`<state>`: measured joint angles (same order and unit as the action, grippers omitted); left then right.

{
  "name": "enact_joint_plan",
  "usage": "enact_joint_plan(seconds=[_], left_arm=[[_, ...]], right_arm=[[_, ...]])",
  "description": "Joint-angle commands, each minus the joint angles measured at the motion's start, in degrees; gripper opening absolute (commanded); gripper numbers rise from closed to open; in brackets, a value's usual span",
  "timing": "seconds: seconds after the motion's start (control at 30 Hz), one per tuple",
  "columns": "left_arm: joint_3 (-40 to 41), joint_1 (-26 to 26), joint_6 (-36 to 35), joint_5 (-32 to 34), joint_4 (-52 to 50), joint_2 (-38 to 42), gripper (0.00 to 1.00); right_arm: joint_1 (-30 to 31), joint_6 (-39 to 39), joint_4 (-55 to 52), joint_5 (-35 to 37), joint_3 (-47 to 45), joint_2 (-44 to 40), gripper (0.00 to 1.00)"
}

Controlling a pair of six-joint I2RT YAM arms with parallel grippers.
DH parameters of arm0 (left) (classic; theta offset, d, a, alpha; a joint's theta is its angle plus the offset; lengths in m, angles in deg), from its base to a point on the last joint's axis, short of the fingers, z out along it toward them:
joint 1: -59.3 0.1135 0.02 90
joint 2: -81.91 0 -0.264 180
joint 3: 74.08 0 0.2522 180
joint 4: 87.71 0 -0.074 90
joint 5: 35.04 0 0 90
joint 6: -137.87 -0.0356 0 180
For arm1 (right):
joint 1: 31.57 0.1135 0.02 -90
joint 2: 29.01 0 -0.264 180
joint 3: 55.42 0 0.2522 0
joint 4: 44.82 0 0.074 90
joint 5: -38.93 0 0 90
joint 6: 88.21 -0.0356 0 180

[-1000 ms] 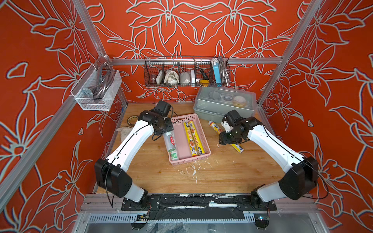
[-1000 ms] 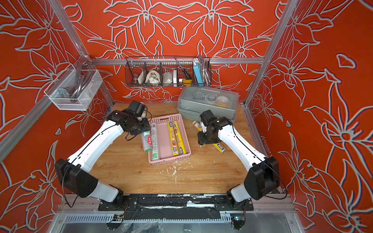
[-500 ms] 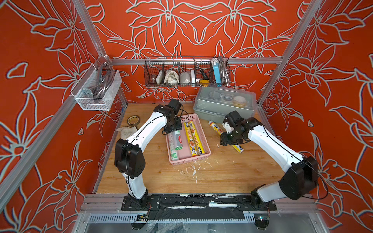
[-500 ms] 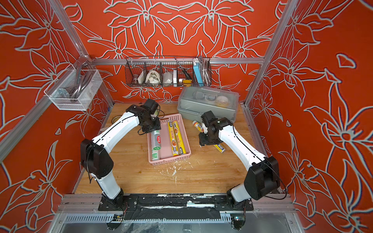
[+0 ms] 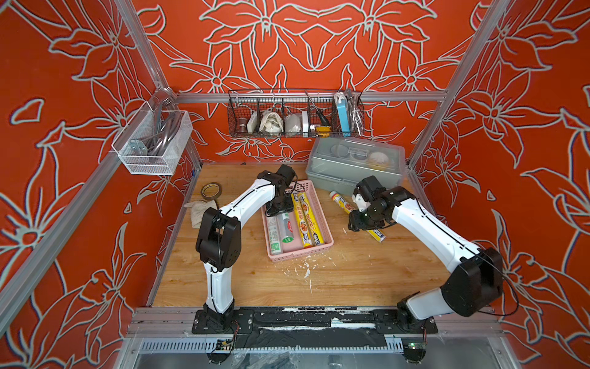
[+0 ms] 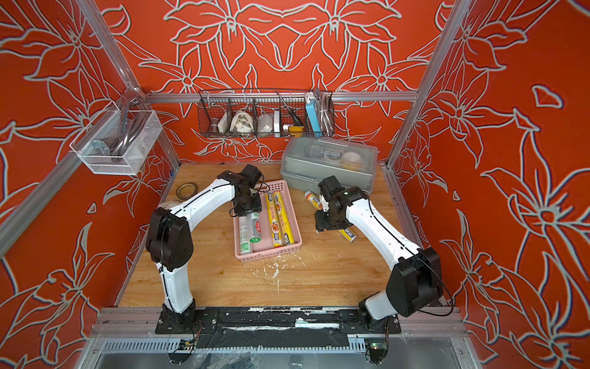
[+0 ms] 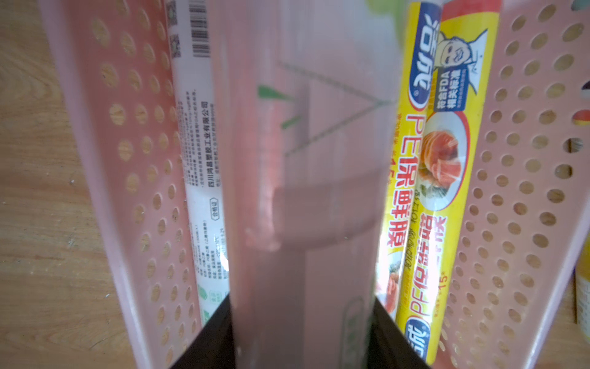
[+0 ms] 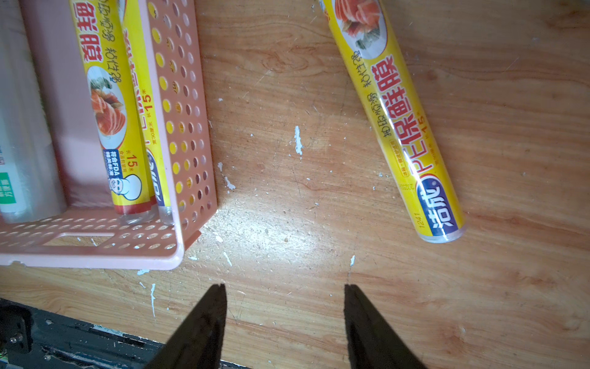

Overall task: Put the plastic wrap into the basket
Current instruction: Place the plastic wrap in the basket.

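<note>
On the near part of the table (image 5: 319, 287) white flecks (image 5: 306, 271) lie scattered, just in front of the basket (image 5: 300, 254).

The pink basket sits mid-table with four rolls lying lengthwise in it. Two yellow rolls (image 5: 307, 220) lie side by side along its right wall. Against its left wall lies a white roll (image 5: 274, 234). Between them a clear roll (image 5: 285, 225) is tilted, its near end down in the basket and its far end raised in the left gripper (image 5: 278, 209). In the left wrist view that roll (image 7: 303, 191) fills the gap between the two black fingers (image 7: 210, 338), which press on it from both sides; the gripper is closed on it over the basket's far half.

To the right of the basket, apart from it, the fifth roll (image 5: 375, 232) lies flat on the wood at a slant, yellow with a blue near end. The right gripper (image 5: 357, 223) hangs over its middle. In the right wrist view its fingers (image 8: 204, 329) stand well apart with bare wood between them, holding nothing; the roll (image 8: 396, 127) lies off to one side.

Farther back, a tape ring (image 5: 211, 190) and a crumpled cloth (image 5: 201, 211) lie by the left wall, and a grey lidded box (image 5: 354, 163) stands at the back right. A wire rack (image 5: 295, 115) hangs on the back wall, a mesh bin (image 5: 153, 143) on the left.
</note>
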<state>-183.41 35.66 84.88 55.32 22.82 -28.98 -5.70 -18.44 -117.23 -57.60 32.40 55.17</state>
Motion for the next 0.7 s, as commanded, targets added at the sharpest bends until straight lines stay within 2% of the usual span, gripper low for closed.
enact_joint_plan(seconds=[0.0, 0.17, 0.47, 0.67], left_arm=[[0.5, -0.6, 0.5, 0.4, 0.8, -1.4, 0.3], [1.8, -2.0, 1.8, 0.8, 0.8, -1.0, 0.3], [6.8, -3.8, 4.5, 1.6, 0.9, 4.9, 0.3], [6.3, -3.8, 4.2, 1.3, -0.1, 4.1, 0.3]], right_arm=[[-0.3, 0.2, -0.4, -0.3, -0.8, -1.2, 0.59], [-0.3, 0.2, -0.4, -0.5, -0.9, -1.2, 0.59], [-0.4, 0.3, -0.2, -0.7, -1.2, -1.3, 0.59], [-0.4, 0.3, 0.0, -1.2, -1.1, -0.9, 0.59]])
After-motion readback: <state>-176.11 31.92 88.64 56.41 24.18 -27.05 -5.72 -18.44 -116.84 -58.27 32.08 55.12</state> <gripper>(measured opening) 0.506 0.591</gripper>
